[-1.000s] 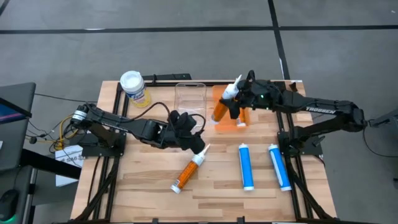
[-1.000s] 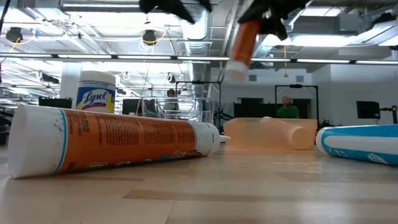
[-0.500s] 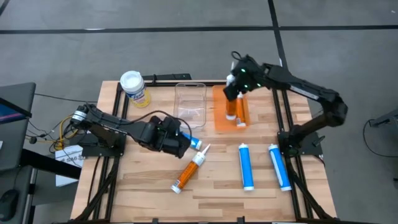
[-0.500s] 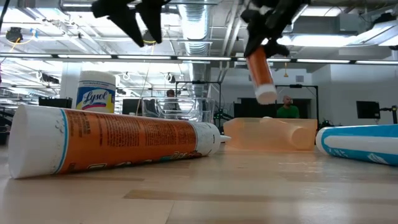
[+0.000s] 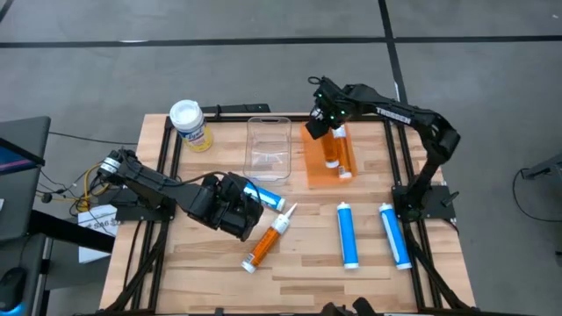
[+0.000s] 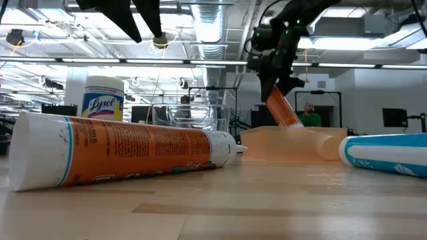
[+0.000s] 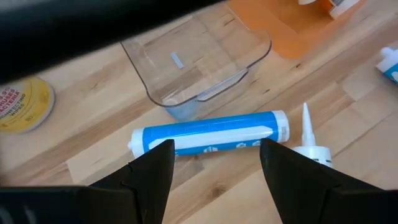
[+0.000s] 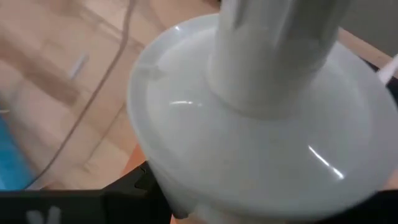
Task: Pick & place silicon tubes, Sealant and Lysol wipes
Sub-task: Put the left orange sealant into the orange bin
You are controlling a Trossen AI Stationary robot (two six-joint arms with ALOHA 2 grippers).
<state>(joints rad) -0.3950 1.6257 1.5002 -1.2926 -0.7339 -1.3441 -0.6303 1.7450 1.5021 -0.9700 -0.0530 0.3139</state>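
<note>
My right gripper (image 5: 321, 118) is at the far end of the orange bin (image 5: 313, 168), shut on an orange sealant tube (image 6: 283, 110). A second orange tube (image 5: 344, 159) lies in that bin. My left gripper (image 5: 246, 204) is open above a blue tube (image 7: 208, 138) that lies on its side on the table, running crosswise in front of both fingertips, and is touching nothing. The Lysol wipes canister (image 5: 190, 124) stands upright at the far left. Another orange tube (image 5: 268, 237) and two blue tubes (image 5: 349, 233) (image 5: 395, 235) lie on the table. My right gripper holds the orange tube at its white nozzle end (image 8: 261, 118), coming from above; the fingers themselves are hidden behind the cap. The tube slants down below the gripper. Its lower end (image 6: 292, 122) is inside the orange bin, behind the bin's wall.
A clear plastic bin (image 5: 269, 146) stands between the canister and the orange bin. The near orange tube (image 6: 120, 150) fills the low view's left. There is bare wood (image 5: 202, 254) at the table's near left.
My right gripper has gone toward the table's far edge and down, lowering the orange tube from hanging clear into the orange bin, where it now slants. My left gripper has drawn back toward the table's left and near edge, uncovering the blue tube.
</note>
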